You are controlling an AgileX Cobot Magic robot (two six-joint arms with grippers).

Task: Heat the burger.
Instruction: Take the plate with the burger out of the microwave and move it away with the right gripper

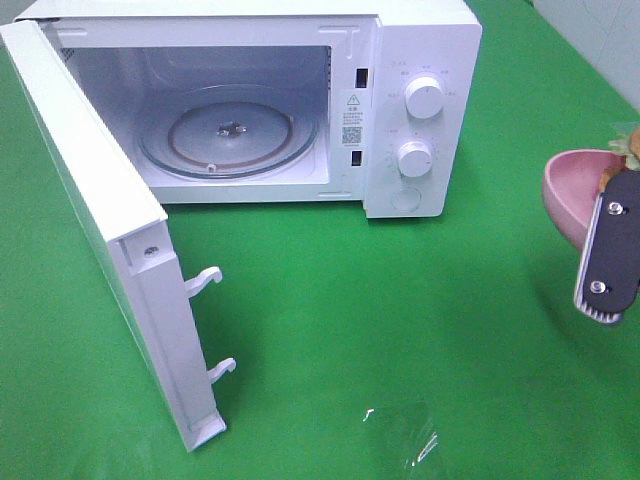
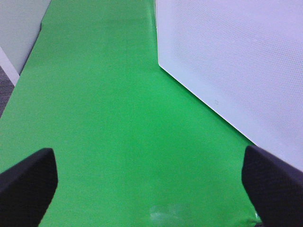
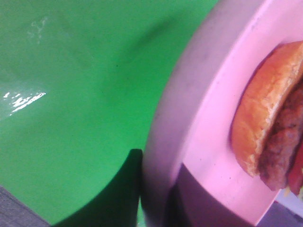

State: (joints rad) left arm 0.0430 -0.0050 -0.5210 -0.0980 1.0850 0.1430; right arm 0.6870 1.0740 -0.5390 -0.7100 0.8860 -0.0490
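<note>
The burger, with a golden-brown bun and dark patty, lies on a pink plate. In the high view the plate hangs above the green cloth at the far right, and only a sliver of the burger shows at the frame edge. My right gripper is shut on the plate's near rim. The white microwave stands at the back with its door swung wide to the left, showing the bare glass turntable. My left gripper is open over the cloth, with nothing between its fingers.
Green cloth covers the table in front of the microwave. The microwave's perforated white side runs close along my left gripper. Two door latches stick out from the open door's edge. A glare spot shines near the front.
</note>
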